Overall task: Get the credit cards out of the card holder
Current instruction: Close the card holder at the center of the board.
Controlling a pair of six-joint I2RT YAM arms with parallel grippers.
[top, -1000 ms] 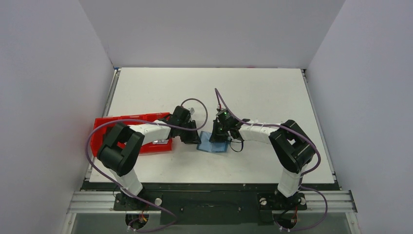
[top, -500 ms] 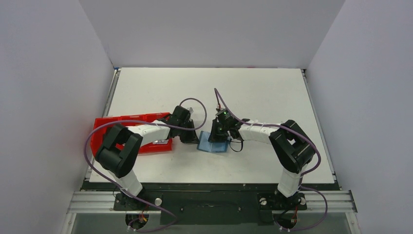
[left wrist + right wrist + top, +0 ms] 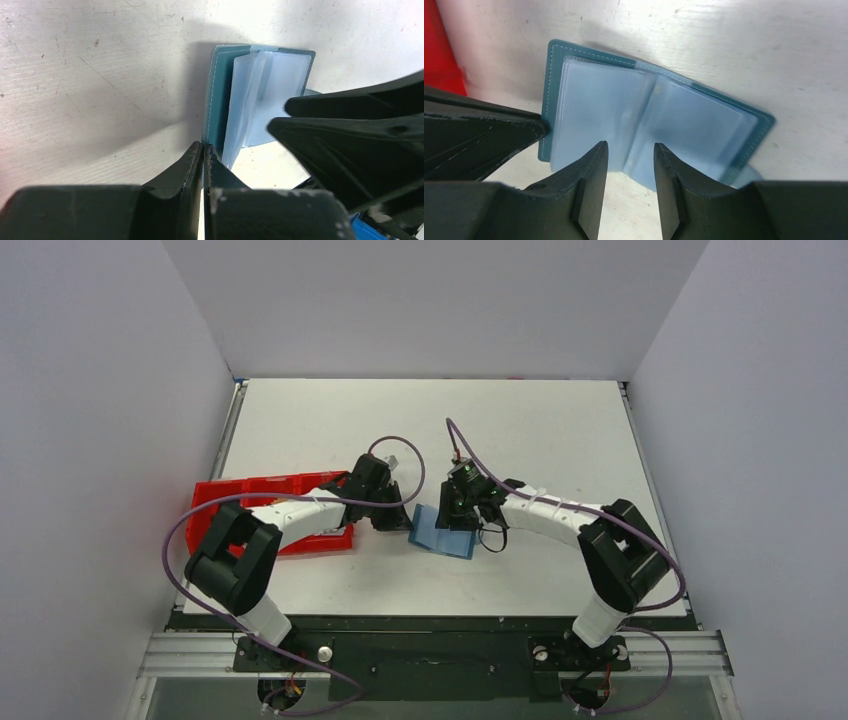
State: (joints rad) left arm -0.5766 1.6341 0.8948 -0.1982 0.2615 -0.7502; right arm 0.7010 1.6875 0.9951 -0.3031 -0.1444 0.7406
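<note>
L fingers just snapped shut, pinching a cover edge of the small flat blue card holder, which lies open on the white table. R fingers just let go and are now spread over its clear sleeves. Holder looks pinned, ready for a pull. Count: 1 holder, 1 red plastic tray, 0 cards visible.

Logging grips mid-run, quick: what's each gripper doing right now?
Left gripper: shut, pinching the edge of the card holder.
Right gripper: open, empty, above it.
</note>
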